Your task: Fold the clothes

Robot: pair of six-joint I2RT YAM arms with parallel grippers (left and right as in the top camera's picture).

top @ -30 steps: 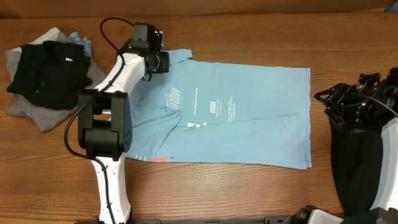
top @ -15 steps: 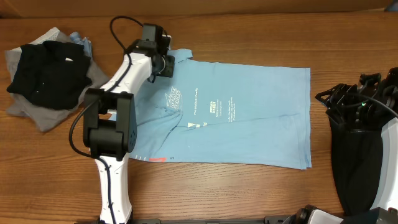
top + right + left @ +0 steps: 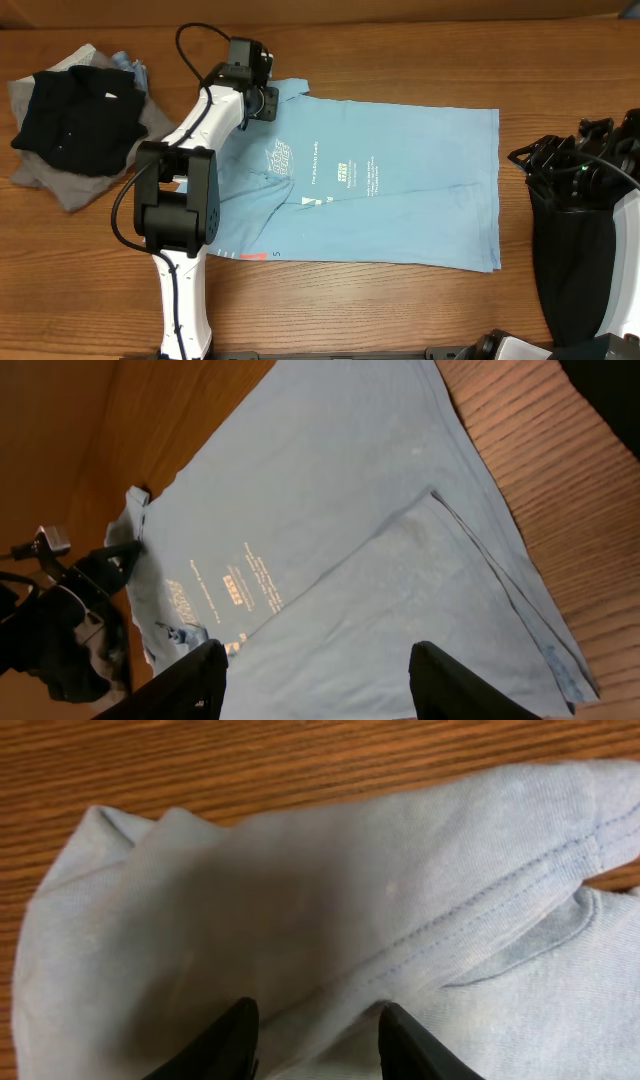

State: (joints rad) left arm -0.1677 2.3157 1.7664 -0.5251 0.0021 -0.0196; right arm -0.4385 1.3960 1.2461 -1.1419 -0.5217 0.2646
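light blue T-shirt [image 3: 400, 180]: laid flat on counter [image 3: 400, 50] | left claw [image 3: 318, 1030]: parted above its upper-left corner, nothing held | right claw [image 3: 315, 680]: wide, empty | advice: both layers to be pinched at the seam before being drawn inward

Lt blue T-shirt [image 3: 420, 190] w/ white print; black garment [image 3: 75, 120]; grey garment [image 3: 62, 186].

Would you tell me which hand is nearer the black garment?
Left. The left hand is over the T-shirt's sleeve nearest the black garment; the right hand is off the T-shirt's far side.
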